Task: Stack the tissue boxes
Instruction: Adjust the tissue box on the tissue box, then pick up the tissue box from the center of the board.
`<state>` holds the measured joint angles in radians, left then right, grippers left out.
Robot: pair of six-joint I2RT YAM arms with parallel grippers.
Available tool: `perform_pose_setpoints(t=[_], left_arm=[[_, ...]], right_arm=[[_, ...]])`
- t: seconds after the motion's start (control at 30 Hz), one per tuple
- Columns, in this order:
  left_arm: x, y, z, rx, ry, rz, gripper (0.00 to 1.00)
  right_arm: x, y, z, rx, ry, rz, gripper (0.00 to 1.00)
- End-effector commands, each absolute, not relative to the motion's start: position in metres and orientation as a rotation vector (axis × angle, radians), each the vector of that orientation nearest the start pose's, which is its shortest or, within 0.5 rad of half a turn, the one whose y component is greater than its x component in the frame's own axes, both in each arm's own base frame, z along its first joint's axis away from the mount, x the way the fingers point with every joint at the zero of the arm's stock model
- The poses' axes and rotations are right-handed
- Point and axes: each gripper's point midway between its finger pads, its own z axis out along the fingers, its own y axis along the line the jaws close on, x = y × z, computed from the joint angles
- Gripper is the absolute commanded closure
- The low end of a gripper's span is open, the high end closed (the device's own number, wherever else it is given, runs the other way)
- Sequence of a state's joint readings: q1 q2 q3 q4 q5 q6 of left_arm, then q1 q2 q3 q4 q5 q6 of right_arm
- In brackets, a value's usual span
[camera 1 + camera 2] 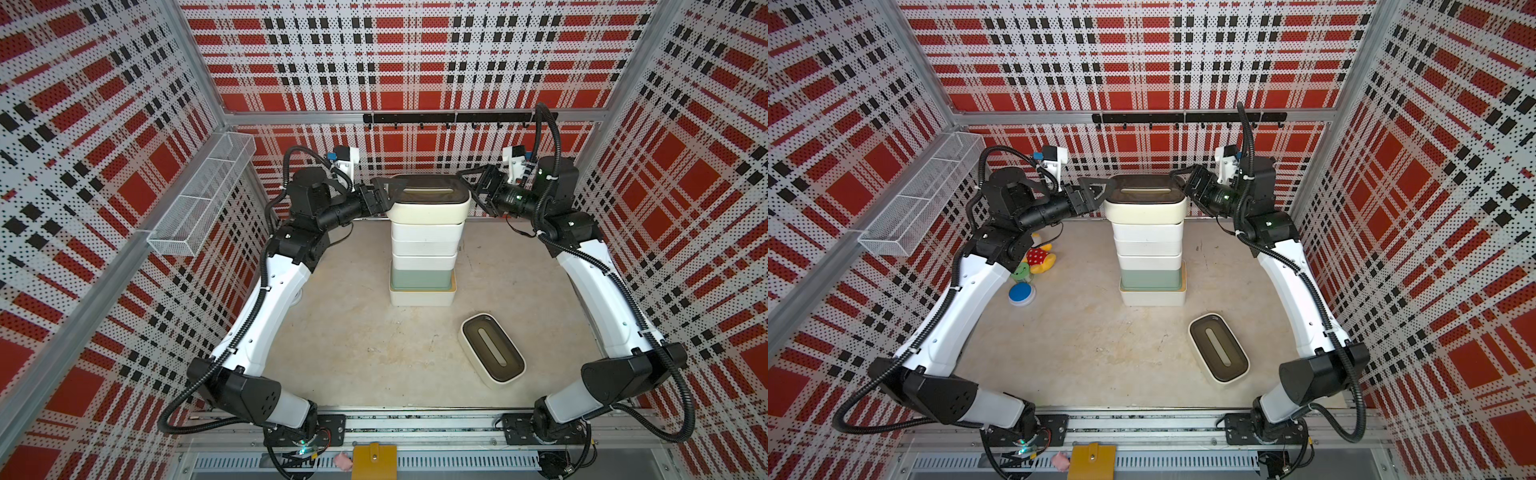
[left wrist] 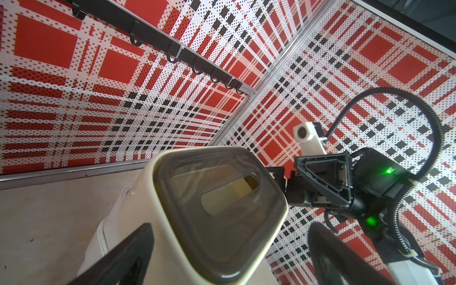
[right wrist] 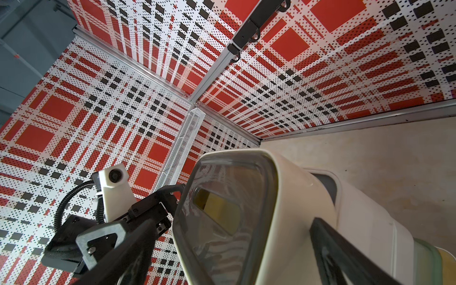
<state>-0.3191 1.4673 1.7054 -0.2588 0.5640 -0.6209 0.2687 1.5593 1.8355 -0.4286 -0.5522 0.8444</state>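
- White tissue boxes (image 1: 424, 249) stand stacked 6 high.
- Left gripper (image 1: 384, 195) and right gripper (image 1: 476, 195) flank the top box (image 1: 428, 205), jaws wide.
- 1 olive-lidded box (image 1: 492, 353) lies unstacked.

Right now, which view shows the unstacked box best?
Both top views: the unstacked box lies whole and unblocked, slotted lid up. The wrist views miss it; they frame the stack's top box instead.

Our left gripper (image 1: 384, 195) and right gripper (image 1: 474, 195), both spread wide, flank a cream plastic dark-lidded tissue box (image 1: 430, 205) atop the stack (image 1: 424, 249). A second such box (image 1: 492, 353) lies well below them.
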Motion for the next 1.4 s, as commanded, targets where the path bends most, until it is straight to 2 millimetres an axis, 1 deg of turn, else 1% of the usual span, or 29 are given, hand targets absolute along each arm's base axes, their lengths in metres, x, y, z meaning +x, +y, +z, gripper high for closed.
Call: perform_pose_setpoints(t=[0.0,0.13,0.2,0.23,0.27,0.33,0.37,0.43,0.53,0.63,0.73,0.77,0.87,0.93,0.97,1.03,1.17,1.23,1.3,1.37], left_arm=[[0.374,-0.216,0.497,0.223,1.677,-1.136,0.0],[0.371,-0.214,0.492,0.231,1.694,-1.119,0.01],[0.367,-0.212,0.488,0.235,1.71,-1.099,0.01],[0.363,-0.21,0.487,0.241,1.714,-1.088,0.01],[0.364,-0.201,0.484,0.228,1.719,-1.06,0.01],[0.356,-0.193,0.478,0.227,1.732,-1.031,0.01],[0.352,-0.191,0.472,0.228,1.74,-1.025,0.01],[0.341,-0.184,0.463,0.222,1.752,-1.019,0.01],[0.323,-0.176,0.445,0.235,1.765,-0.997,0.01],[0.3,-0.171,0.421,0.265,1.796,-0.967,0.01],[0.276,-0.169,0.39,0.32,1.825,-0.961,0.01],[0.268,-0.168,0.379,0.342,1.832,-0.96,0.0],[0.252,-0.166,0.348,0.365,1.863,-0.955,0.01],[0.244,-0.165,0.331,0.366,1.887,-0.969,0.01],[0.24,-0.165,0.324,0.357,1.898,-0.981,0.01],[0.235,-0.164,0.313,0.337,1.915,-0.996,0.01],[0.232,-0.161,0.294,0.308,1.953,-0.993,0.01],[0.232,-0.161,0.289,0.305,1.959,-0.998,0.01],[0.232,-0.162,0.286,0.3,1.966,-1.004,0.01],[0.234,-0.163,0.283,0.293,1.976,-1.011,0.01]], right_arm=[[0.404,0.19,0.487,0.083,1.823,1.211,0.0],[0.397,0.166,0.482,0.124,1.825,1.161,0.0],[0.391,0.154,0.475,0.14,1.841,1.128,0.0],[0.386,0.147,0.47,0.144,1.856,1.097,0.0],[0.381,0.14,0.462,0.152,1.882,1.049,0.01],[0.37,0.126,0.442,0.161,1.938,0.952,0.0],[0.362,0.12,0.43,0.163,1.969,0.907,0.0],[0.346,0.107,0.401,0.181,2.052,0.798,0.0],[0.316,0.09,0.352,0.243,2.173,0.68,0.0],[0.285,0.082,0.308,0.306,2.245,0.653,0.0],[0.26,0.073,0.265,0.389,2.312,0.618,0.0],[0.254,0.072,0.246,0.413,2.335,0.618,0.0],[0.241,0.072,0.198,0.49,2.418,0.628,0.0],[0.236,0.074,0.172,0.532,2.453,0.651,0.0],[0.234,0.071,0.16,0.556,2.465,0.629,0.0],[0.232,0.066,0.146,0.573,2.47,0.589,0.0],[0.231,0.065,0.127,0.581,2.502,0.573,0.0],[0.23,0.065,0.117,0.584,2.524,0.566,0.0],[0.23,0.07,0.111,0.573,2.544,0.597,0.0],[0.227,0.07,0.106,0.571,2.558,0.592,0.0]])
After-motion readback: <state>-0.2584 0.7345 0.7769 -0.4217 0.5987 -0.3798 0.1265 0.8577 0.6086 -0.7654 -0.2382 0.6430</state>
